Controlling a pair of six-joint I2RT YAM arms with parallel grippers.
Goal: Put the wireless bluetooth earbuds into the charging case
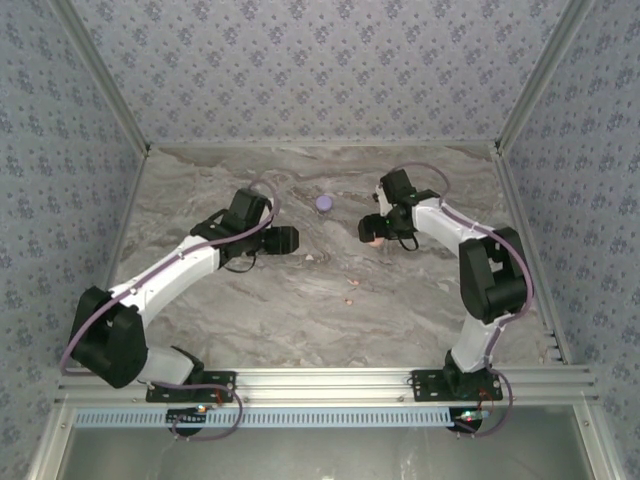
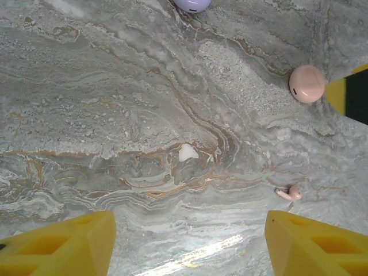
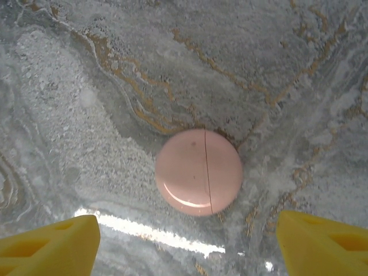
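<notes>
My right gripper (image 3: 187,247) hangs spread wide over the pink case (image 3: 198,171), a smooth salmon disc lying shut with a thin seam across it. My left gripper (image 2: 187,247) is spread too and holds nothing. Two pink earbuds (image 2: 289,193), tiny pellets with short stems, lie on the marble table (image 2: 115,115), nearer than the pink case. The purple case (image 1: 324,203) sits farther back, between my arms.

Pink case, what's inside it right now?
Nothing inside can be seen: the pink case is shut, only its outer shell and a seam line showing. Two pink earbuds lie outside it on the table.
</notes>
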